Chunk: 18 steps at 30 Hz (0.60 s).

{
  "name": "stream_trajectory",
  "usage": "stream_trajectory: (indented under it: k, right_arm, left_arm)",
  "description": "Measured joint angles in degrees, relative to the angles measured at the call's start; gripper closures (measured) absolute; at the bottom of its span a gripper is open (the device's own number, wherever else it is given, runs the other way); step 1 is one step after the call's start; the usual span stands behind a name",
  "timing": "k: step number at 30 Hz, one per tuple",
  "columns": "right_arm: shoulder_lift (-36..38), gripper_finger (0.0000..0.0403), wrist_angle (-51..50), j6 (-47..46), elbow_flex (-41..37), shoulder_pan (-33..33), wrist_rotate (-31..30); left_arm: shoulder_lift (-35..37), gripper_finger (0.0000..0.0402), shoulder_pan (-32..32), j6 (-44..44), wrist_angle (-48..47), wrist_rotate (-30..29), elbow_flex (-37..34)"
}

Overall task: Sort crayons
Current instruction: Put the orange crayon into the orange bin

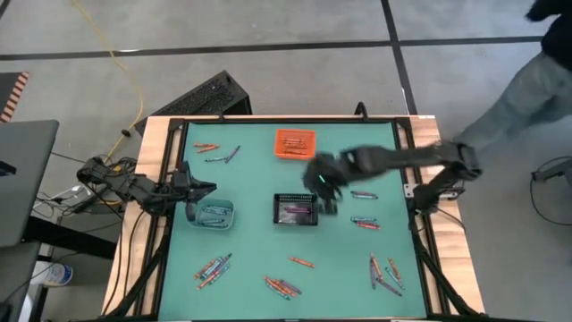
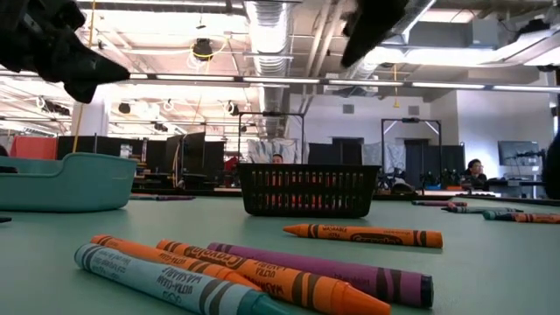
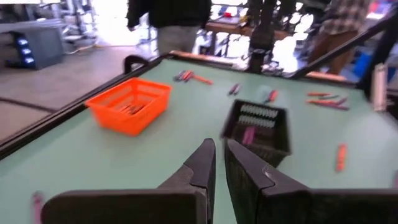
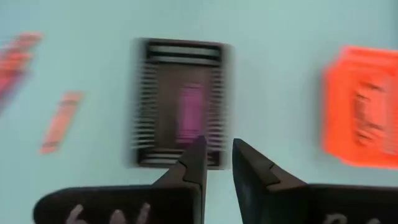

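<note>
Right gripper [image 1: 327, 188] is seen above the table centre, just beside the right end of the black bin [image 1: 296, 209]. In the right wrist view its fingers [image 4: 194, 163] are parted by a narrow gap, with nothing between them. A purple crayon [image 4: 189, 116] lies inside the black bin.

Left gripper [image 1: 191, 190] is held over the far edge of the teal bin [image 1: 214, 214] at the left, fingers nearly closed, nothing pinched.

Orange bin [image 1: 294, 141] sits at the far side and holds orange crayons. Loose crayons [image 1: 212, 267] are scattered along the near edge; more [image 1: 364, 221] lie right of the black bin and others [image 1: 217, 153] at the far left.

Step judged: a purple drop just made, or nearly so. Next move calls for the right gripper to be carried to a loose crayon, spread wider and lowered across it.
</note>
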State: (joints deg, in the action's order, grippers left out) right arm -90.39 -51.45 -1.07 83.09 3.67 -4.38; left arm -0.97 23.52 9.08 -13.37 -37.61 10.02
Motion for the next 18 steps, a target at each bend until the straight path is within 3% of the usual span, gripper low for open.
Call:
stream_trajectory:
  k: [5,10,15,18]
  right_arm:
    - [7.8,0.0339,21.5,-6.5,-15.8,14.7,-1.9]
    - [9.0,0.0339,40.5,-9.9,-27.4,26.3,-10.5]
    - [6.2,0.0339,44.3,-13.5,-29.8,33.1,-20.7]
    - [4.2,0.0339,44.6,-15.4,-29.8,35.7,-25.0]
  left_arm:
    - [-6.2,0.0379,0.0,-0.3,8.5,6.0,0.0]
    - [-22.8,0.0379,0.0,-1.6,28.1,13.1,0.0]
    - [-44.2,0.0379,0.0,-1.9,48.1,18.1,1.2]
    - [-57.3,0.0379,0.4,-1.5,51.2,19.2,6.7]
